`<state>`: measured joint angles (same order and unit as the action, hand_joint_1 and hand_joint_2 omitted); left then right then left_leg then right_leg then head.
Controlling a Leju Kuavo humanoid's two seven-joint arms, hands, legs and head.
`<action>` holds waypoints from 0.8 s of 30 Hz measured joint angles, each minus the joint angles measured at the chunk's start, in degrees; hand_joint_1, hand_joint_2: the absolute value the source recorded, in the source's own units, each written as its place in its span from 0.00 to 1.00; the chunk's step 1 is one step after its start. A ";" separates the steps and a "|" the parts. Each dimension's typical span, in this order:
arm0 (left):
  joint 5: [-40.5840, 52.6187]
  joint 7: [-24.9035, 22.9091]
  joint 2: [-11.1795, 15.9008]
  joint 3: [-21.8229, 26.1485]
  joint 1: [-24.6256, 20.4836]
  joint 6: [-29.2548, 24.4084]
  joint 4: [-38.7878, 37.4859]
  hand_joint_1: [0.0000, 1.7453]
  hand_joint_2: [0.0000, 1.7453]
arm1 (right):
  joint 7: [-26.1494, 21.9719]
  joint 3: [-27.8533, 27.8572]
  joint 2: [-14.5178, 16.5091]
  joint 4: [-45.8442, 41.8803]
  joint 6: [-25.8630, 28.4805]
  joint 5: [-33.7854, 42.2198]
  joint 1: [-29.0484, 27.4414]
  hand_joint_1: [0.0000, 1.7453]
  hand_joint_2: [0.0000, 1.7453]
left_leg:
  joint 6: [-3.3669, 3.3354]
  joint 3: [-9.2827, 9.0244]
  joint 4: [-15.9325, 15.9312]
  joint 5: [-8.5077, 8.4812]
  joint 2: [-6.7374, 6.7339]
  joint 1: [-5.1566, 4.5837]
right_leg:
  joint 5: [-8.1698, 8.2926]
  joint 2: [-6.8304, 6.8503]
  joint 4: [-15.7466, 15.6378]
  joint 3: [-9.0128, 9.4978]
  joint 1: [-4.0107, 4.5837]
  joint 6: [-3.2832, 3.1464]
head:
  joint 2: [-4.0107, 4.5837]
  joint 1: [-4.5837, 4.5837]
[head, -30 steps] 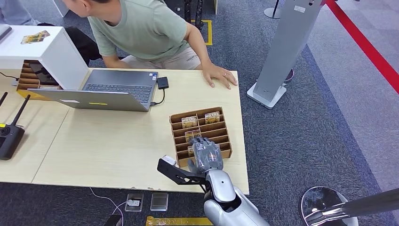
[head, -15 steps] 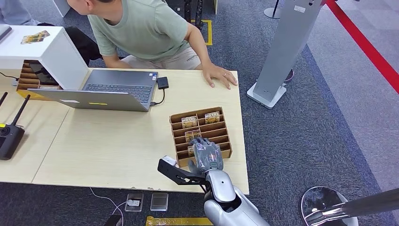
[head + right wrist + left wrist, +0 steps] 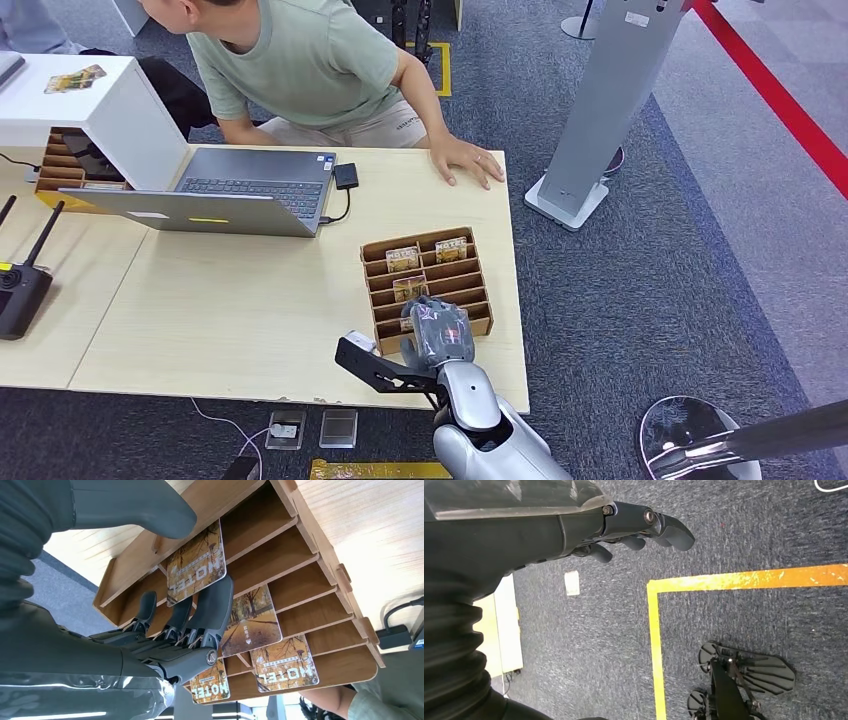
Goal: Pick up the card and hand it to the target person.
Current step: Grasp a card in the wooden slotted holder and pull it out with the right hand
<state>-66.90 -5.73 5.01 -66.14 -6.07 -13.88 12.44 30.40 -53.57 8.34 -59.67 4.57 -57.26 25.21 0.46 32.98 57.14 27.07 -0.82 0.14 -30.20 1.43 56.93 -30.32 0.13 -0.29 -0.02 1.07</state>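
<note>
Head view: the right hand (image 3: pixel 438 333) is being held over the near rows of the slotted wooden card rack (image 3: pixel 478 306), which is standing on the desk (image 3: pixel 250 300) toward its 4 o'clock corner. Right wrist view: a card (image 3: pixel 196 563) printed with an autumn scene and the word HOTEL is standing in the rack's near slot between the thick grey thumb (image 3: pixel 132 502), still apart from it, on one side and the dark fingers (image 3: pixel 216 605) on the other, so the right hand is not yet closed on this card. Three further cards (image 3: pixel 284 663) are being kept in slots farther from the hand. The left hand (image 3: pixel 644 527) is being carried low above grey carpet (image 3: pixel 749 525) crossed by a yellow floor line (image 3: pixel 744 578); its fingers are loosely curved and apart, with nothing held. At 12 o'clock of the desk a person in a green shirt (image 3: pixel 310 60) is leaning in, one hand (image 3: pixel 466 160) being rested flat on the desk's far edge. A laptop (image 3: pixel 230 195) is lying open at 10 o'clock of the rack.
</note>
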 joint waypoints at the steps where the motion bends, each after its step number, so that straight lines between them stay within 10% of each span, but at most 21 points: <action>1: 0.00 -0.07 0.00 0.00 0.00 0.00 0.00 0.00 1.00 | 0.00 0.00 0.00 0.00 0.01 0.02 -0.01 0.47 1.00 | 0.00 0.00 0.00 0.00 0.00 0.00 | 0.00 0.00 0.00 0.00 0.00 0.00 | 0.00 0.00; 13: 0.00 -0.08 0.00 0.00 0.00 -0.01 0.00 0.00 1.00 | 0.31 0.00 -0.08 -0.01 0.01 0.98 -0.10 0.48 1.00 | 0.00 0.00 0.00 0.00 0.00 0.00 | 0.00 0.00 0.00 0.00 0.00 0.00 | 0.00 0.00; 24: 0.00 -0.07 0.01 0.00 0.00 -0.42 0.00 0.00 1.00 | 0.02 0.00 -0.08 -0.33 -0.03 1.49 0.02 0.73 1.00 | 0.00 0.00 0.00 0.00 0.00 0.00 | 0.00 0.00 0.00 0.00 0.00 0.00 | 0.00 0.00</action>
<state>-66.90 -5.80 5.02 -66.14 -6.08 -14.30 12.44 30.42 -53.57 8.26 -60.00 4.54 -55.77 25.23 0.46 32.98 57.15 27.06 -0.81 0.14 -30.20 1.43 56.93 -30.31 0.13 -0.29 -0.03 1.07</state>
